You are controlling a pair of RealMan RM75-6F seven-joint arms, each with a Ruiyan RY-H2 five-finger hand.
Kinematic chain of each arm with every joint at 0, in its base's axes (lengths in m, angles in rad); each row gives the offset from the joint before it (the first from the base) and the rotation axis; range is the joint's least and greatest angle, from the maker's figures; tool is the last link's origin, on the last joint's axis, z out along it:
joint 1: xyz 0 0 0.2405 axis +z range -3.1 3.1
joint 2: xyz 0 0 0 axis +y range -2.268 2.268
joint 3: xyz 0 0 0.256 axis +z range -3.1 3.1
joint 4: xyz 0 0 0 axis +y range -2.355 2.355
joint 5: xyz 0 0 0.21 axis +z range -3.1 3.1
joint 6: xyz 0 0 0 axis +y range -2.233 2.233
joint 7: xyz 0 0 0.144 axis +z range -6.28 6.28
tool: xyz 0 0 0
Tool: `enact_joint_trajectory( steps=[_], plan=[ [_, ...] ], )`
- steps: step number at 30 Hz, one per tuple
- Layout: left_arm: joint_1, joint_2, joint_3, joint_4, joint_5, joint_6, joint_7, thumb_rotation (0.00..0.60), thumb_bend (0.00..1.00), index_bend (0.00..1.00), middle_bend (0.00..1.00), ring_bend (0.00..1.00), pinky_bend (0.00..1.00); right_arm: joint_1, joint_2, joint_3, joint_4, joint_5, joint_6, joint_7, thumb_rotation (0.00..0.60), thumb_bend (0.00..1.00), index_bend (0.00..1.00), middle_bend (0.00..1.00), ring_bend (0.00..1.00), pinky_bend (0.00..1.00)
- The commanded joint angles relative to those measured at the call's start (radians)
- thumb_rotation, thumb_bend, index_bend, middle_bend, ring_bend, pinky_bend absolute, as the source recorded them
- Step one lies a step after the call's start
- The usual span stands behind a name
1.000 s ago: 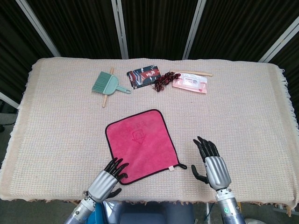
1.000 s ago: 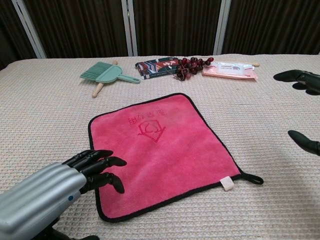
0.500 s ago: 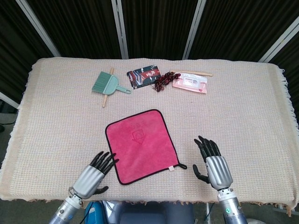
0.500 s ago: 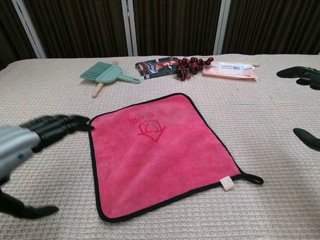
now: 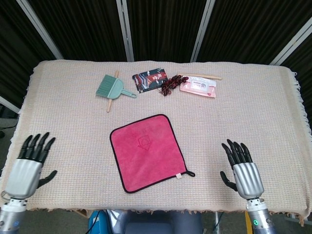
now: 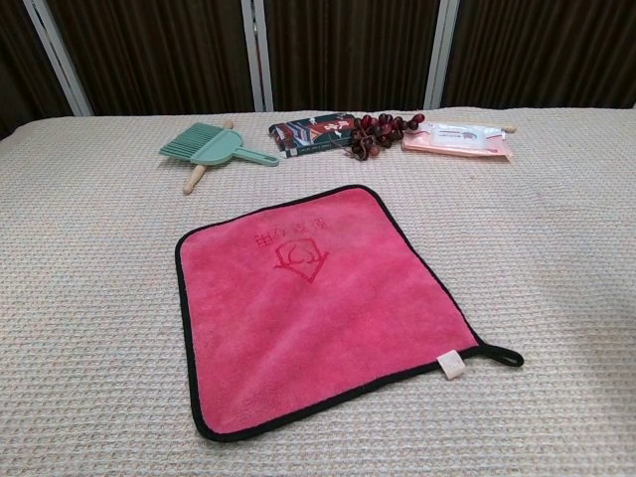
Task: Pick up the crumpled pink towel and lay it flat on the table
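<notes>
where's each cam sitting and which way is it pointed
Head view: high above the near table edge, looking steeply down; shows the left hand and right hand, both open, flanking the pink towel.
Chest view: low at the near edge, looking across the table toward the dark curtains; no hands show.
Shared: the flat towel, the green brush and the wipes pack.

The towel is pink with a black border. The brush is pale green. The surface is covered in beige woven cloth.
</notes>
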Motion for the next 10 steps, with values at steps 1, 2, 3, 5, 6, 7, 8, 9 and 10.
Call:
enact_joint_trajectory(
  steps=[1,2,3,5,6,7,8,9,10],
  plan=[
    [0.053,0.067,-0.015,0.033,-0.048,0.055,-0.084,0.6,0.0,0.0,0.0,0.0,0.0,-0.023,0.025,0.003,0.021,-0.019,0.042,-0.02,0.6,0.31,0.0,0.0,0.0,0.0],
    [0.06,0.078,-0.019,0.04,-0.056,0.064,-0.097,0.6,0.0,0.0,0.0,0.0,0.0,-0.026,0.029,0.006,0.026,-0.017,0.048,-0.02,0.6,0.31,0.0,0.0,0.0,0.0],
    [0.067,0.087,-0.022,0.047,-0.065,0.07,-0.107,0.6,0.0,0.0,0.0,0.0,0.0,-0.029,0.033,0.008,0.029,-0.013,0.052,-0.017,0.6,0.31,0.0,0.0,0.0,0.0],
    [0.081,0.1,-0.026,0.065,-0.085,0.076,-0.126,0.6,0.0,0.0,0.0,0.0,0.0,-0.035,0.04,0.014,0.033,0.005,0.054,-0.001,0.6,0.31,0.0,0.0,0.0,0.0],
    [0.086,0.103,-0.027,0.073,-0.095,0.075,-0.138,0.6,0.0,0.0,0.0,0.0,0.0,-0.035,0.043,0.018,0.034,0.014,0.053,0.009,0.6,0.31,0.0,0.0,0.0,0.0],
    [0.091,0.103,-0.028,0.081,-0.106,0.071,-0.152,0.6,0.0,0.0,0.0,0.0,0.0,-0.036,0.046,0.021,0.037,0.022,0.052,0.017,0.6,0.31,0.0,0.0,0.0,0.0],
    [0.094,0.102,-0.028,0.089,-0.114,0.066,-0.164,0.6,0.0,0.0,0.0,0.0,0.0,-0.036,0.048,0.025,0.04,0.026,0.051,0.023,0.6,0.31,0.0,0.0,0.0,0.0],
    [0.098,0.1,-0.028,0.097,-0.123,0.06,-0.175,0.6,0.0,0.0,0.0,0.0,0.0,-0.036,0.05,0.028,0.042,0.029,0.052,0.029,0.6,0.31,0.0,0.0,0.0,0.0],
    [0.101,0.098,-0.028,0.105,-0.129,0.054,-0.184,0.6,0.0,0.0,0.0,0.0,0.0,-0.036,0.051,0.031,0.044,0.032,0.052,0.035,0.6,0.31,0.0,0.0,0.0,0.0]
  ],
)
